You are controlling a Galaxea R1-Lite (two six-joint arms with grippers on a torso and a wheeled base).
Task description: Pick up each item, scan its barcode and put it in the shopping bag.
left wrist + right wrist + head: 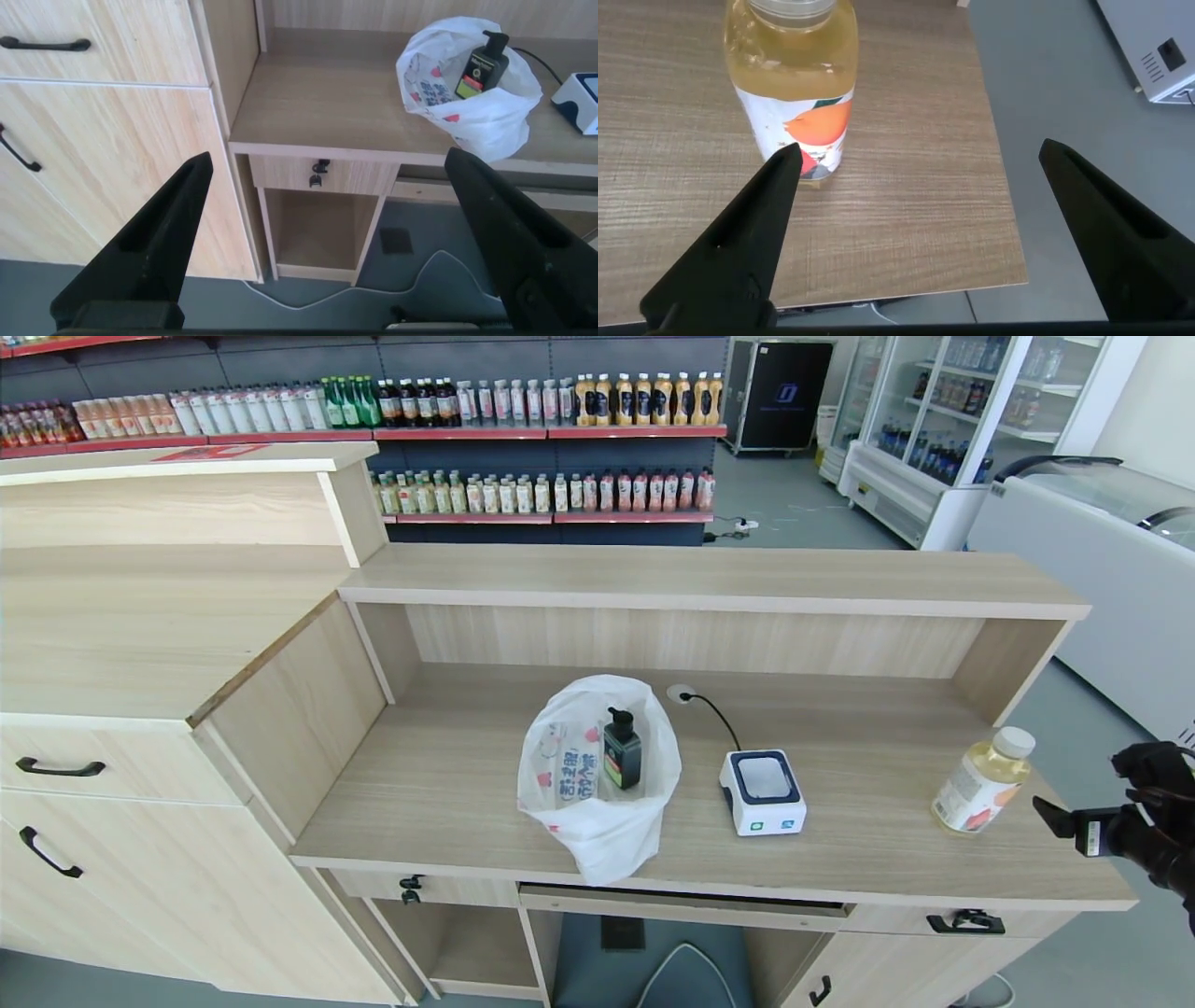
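On the wooden counter (840, 840) a white shopping bag (597, 831) is stood open at the middle, with a scanner (763, 791) just beside it. A juice bottle (982, 782) is stood upright near the counter's right end, and a black pump bottle (622, 749) is kept inside the bag. The right gripper (920, 154) is held near the juice bottle and the left gripper (329, 157) high before the counter, both with jaws wide apart.

The head camera looks forward and down from well above the counter (840, 756), with the bag (597, 831) near 12 o'clock and the bottle (982, 782) near 2 o'clock. The left wrist camera sits high off the counter's left end and shares the bag. The right wrist camera hangs close above the bottle.
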